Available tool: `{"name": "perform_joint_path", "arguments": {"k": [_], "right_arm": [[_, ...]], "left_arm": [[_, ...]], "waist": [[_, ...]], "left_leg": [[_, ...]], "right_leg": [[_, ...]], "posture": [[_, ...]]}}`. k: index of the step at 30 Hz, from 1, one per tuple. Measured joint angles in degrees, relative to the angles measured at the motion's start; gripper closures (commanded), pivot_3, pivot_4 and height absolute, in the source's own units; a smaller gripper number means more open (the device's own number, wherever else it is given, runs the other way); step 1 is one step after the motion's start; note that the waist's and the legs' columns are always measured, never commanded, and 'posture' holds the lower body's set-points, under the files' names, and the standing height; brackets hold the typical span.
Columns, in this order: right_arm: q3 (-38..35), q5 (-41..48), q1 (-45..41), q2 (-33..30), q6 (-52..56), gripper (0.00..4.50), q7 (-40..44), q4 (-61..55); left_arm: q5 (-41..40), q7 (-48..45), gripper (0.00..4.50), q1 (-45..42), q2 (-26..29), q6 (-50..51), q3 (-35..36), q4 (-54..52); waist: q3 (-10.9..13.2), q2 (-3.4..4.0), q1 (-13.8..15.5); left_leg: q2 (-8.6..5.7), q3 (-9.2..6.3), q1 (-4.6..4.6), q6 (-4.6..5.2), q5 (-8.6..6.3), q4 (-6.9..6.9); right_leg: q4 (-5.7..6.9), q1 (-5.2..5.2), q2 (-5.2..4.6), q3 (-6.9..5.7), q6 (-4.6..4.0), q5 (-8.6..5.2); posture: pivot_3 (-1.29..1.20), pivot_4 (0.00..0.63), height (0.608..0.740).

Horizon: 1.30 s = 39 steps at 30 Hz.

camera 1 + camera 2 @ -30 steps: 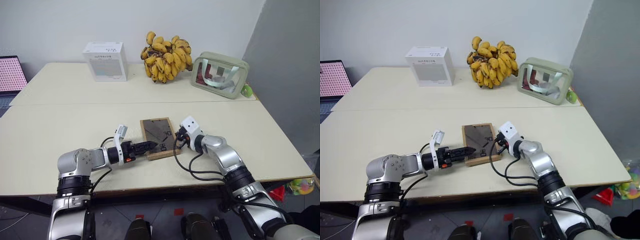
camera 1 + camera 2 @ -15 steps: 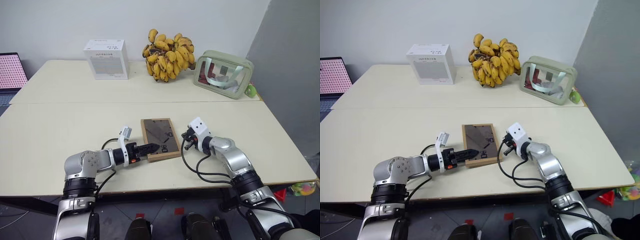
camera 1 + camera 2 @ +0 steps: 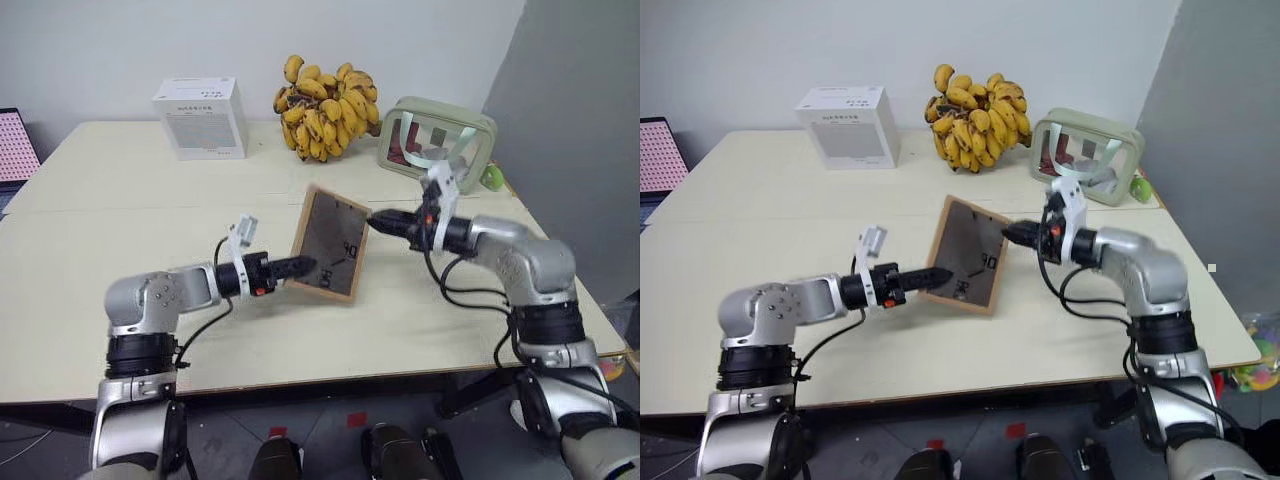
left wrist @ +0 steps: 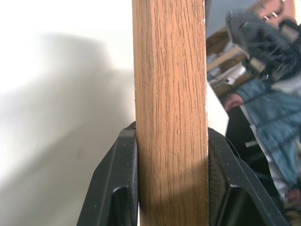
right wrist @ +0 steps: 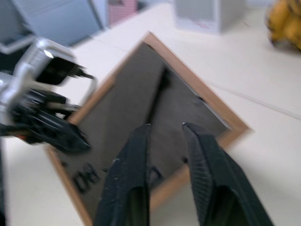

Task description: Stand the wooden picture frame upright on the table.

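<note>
Wooden picture frame (image 3: pixel 331 244) is lifted off the table (image 3: pixel 120 220), tilted, dark back toward the camera. Left gripper (image 3: pixel 303 266) clamps its 8 o'clock edge. Right gripper (image 3: pixel 376 223), fingers slightly parted, meets its 2 o'clock corner; grip unclear.

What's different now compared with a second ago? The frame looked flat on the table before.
The wooden picture frame has been lifted off the table and tilted up, its dark back facing the camera. The left gripper now clamps its wooden edge; the right gripper has risen and opened, its fingers reaching at the frame's back. The white box, bananas and pouch stayed put.
</note>
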Motion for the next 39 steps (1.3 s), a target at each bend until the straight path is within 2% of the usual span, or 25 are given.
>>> {"name": "perform_joint_path", "arguments": {"k": [3, 6, 9, 15, 21, 25, 28, 31, 32, 35, 38, 39], "right_arm": [[0.3, 1.3, -3.1, 0.8, 0.8, 2.12, 1.4, 4.3], [0.8, 1.3, -4.6, 1.2, 0.6, 1.46, 3.0, 9.1], [2.6, 0.7, -6.4, 1.7, -2.2, 0.82, 4.5, 11.1], [6.0, 1.5, -5.4, 4.2, -2.0, 0.82, 5.5, 2.9], [5.0, 4.7, -1.8, 3.2, 2.8, 0.82, 4.1, -5.0], [1.6, 10.2, 1.7, -3.0, 7.1, 0.82, 5.8, -9.8], [0.1, 9.4, 5.5, -9.3, 4.8, 0.82, 6.9, -11.5], [0.7, 2.3, 9.4, -12.9, -7.0, 0.82, 6.9, -11.6], [2.0, -2.7, 11.4, -14.6, -16.6, 0.82, 7.2, -11.4], [7.3, -22.8, 17.2, -21.5, -56.6, 0.82, 3.8, -3.6], [10.5, -40.1, 16.2, -22.9, -87.4, 0.82, -8.0, 8.2], [11.2, -44.5, 15.2, -22.7, -94.0, 0.82, -11.8, 11.3]], "left_arm": [[-0.2, -2.0, 3.19, -0.7, 1.6, -1.0, -0.2, 0.0], [-0.3, -3.5, 3.19, -0.8, 2.8, -2.0, -0.2, 0.0], [-1.1, -3.4, 3.19, -0.8, 3.1, -1.8, 1.2, 0.5], [-3.0, -3.1, 3.19, -1.3, 2.7, -1.1, 1.4, -0.3], [-4.0, -2.2, 3.19, -1.0, 2.8, -0.8, 1.5, -0.6], [-5.9, -1.8, 3.19, -0.7, 2.7, 0.7, 1.5, -1.4], [-7.6, 0.2, 3.19, -0.7, 2.5, 4.3, 2.7, -1.2], [-9.7, 2.2, 3.19, -0.7, 1.8, 7.6, 4.2, -1.2], [-10.9, 3.7, 3.19, -1.0, 0.6, 9.9, 5.3, -0.8], [-15.2, 8.2, 3.19, -2.4, -1.8, 18.7, 9.8, 1.9], [-22.7, 14.4, 3.19, -3.0, -2.1, 21.5, 12.0, 6.6], [-25.6, 16.3, 3.19, -3.0, -2.3, 21.7, 12.0, 7.6]], "waist": [[0.0, 0.00, 0.1], [0.0, 0.00, 0.4], [0.0, 0.02, 0.6], [0.0, 0.02, 0.7], [0.0, 0.02, 0.8], [0.0, 0.02, 1.3], [0.0, 0.01, 1.4], [0.0, 0.02, 1.4], [0.0, 0.01, 1.4], [0.0, 0.00, 1.2], [0.0, -0.01, 0.4], [0.0, -0.01, 0.2]], "left_leg": [[-0.01, 0.04, -0.11, -0.01, -0.01, -0.05], [-0.03, 0.04, -0.78, 0.00, 0.00, 0.02], [-0.02, 0.05, -1.00, -0.01, -0.01, 0.04], [0.00, 0.02, -0.99, -0.01, -0.01, 0.03], [-0.01, 0.02, -0.98, -0.01, 0.00, 0.15], [-0.05, 0.03, -0.98, -0.01, -0.01, 0.15], [-0.06, 0.05, -0.98, -0.01, -0.01, 0.13], [-0.06, 0.04, -0.93, -0.01, 0.00, 0.13], [-0.05, 0.03, -0.93, -0.01, 0.00, 0.14], [-0.10, 0.06, -0.91, -0.01, 0.00, 0.17], [-0.10, 0.13, -0.85, -0.03, 0.00, 0.22], [-0.11, 0.15, -0.83, -0.03, 0.01, 0.21]], "right_leg": [[-0.08, -0.09, -0.01, 0.01, -0.02, -0.05], [-0.04, -0.71, -0.03, 0.00, 0.30, 0.15], [-0.03, -0.92, -0.03, -0.01, 0.33, 0.17], [0.00, -0.91, -0.03, -0.05, 0.36, 0.15], [0.03, -0.87, -0.06, -0.05, 0.38, 0.16], [-0.01, -0.83, -0.09, -0.05, 0.38, 0.16], [-0.05, -0.84, -0.08, -0.04, 0.38, 0.16], [-0.03, -0.84, -0.06, -0.04, 0.39, 0.15], [-0.03, -0.84, -0.04, -0.05, 0.40, 0.16], [-0.09, -0.81, -0.07, -0.03, 0.43, 0.16], [-0.03, -0.80, -0.09, 0.08, 0.49, 0.21], [0.00, -0.81, -0.09, 0.14, 0.52, 0.23]], "posture": [[0.00, 0.150, 0.740], [0.00, 0.150, 0.740], [0.00, 0.150, 0.740], [0.00, 0.150, 0.740], [0.00, 0.150, 0.740], [0.00, 0.150, 0.740], [0.00, 0.150, 0.740], [0.00, 0.150, 0.740], [0.00, 0.150, 0.740], [0.00, 0.150, 0.740], [0.00, 0.150, 0.740], [0.00, 0.150, 0.740]]}}
